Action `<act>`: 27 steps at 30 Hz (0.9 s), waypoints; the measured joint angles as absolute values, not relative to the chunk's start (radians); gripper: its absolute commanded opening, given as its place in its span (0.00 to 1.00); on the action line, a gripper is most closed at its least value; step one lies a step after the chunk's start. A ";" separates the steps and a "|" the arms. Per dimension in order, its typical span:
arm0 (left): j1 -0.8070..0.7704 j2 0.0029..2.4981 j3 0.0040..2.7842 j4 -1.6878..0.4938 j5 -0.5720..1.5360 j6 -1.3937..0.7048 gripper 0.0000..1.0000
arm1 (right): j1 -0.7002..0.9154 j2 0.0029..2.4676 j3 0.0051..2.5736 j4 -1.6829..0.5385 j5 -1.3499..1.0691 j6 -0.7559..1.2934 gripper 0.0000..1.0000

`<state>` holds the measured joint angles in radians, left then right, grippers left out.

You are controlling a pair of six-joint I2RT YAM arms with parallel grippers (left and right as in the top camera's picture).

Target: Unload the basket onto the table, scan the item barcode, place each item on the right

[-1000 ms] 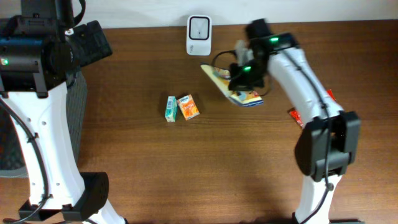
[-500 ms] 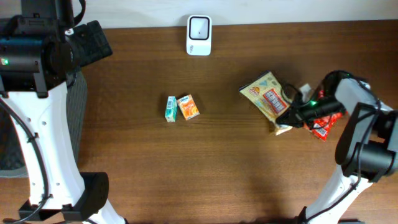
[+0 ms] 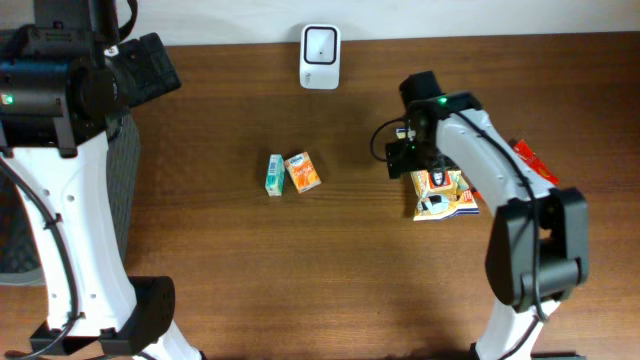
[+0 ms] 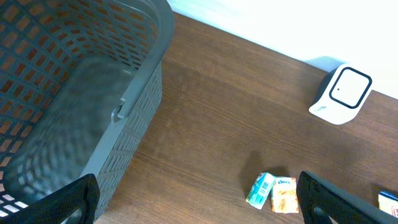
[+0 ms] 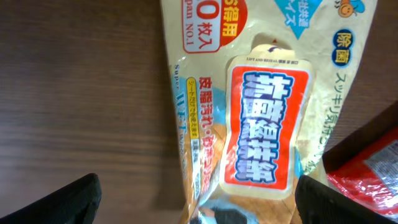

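Note:
The item, a yellow wet-wipes pack (image 3: 445, 195) with a red-and-white label (image 5: 267, 118), lies flat on the brown table at the right. My right gripper (image 5: 205, 208) hangs open just above it; both black fingertips (image 5: 74, 199) stand wide on either side of the pack and hold nothing. In the overhead view that gripper (image 3: 410, 160) sits at the pack's upper left edge. The white scanner (image 3: 320, 43) stands at the table's back edge. My left gripper (image 4: 199, 208) is open and empty, high above the table's left side near the basket. No barcode shows on the pack.
A teal box (image 3: 275, 173) and an orange box (image 3: 303, 172) lie side by side mid-table. A red packet (image 3: 528, 160) lies right of the wipes pack, touching it in the right wrist view. A grey mesh basket (image 4: 62, 93) stands at the far left.
The right gripper carried the wipes pack from in front of the scanner to the table's right side, opened and let it go. The left arm stayed still.

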<state>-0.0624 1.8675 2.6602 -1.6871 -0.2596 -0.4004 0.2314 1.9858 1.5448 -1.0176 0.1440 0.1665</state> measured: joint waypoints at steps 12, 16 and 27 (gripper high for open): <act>-0.062 1.868 2.660 -1.687 -0.260 -0.400 0.99 | 0.272 2.176 1.565 -0.974 0.422 0.268 0.04; -0.062 1.868 2.660 -1.688 -0.259 -0.400 0.99 | 0.258 2.193 1.671 -1.092 0.232 0.281 0.04; -0.062 1.868 2.660 -1.686 -0.260 -0.401 0.99 | 0.027 2.217 1.909 -1.148 -0.939 0.063 0.04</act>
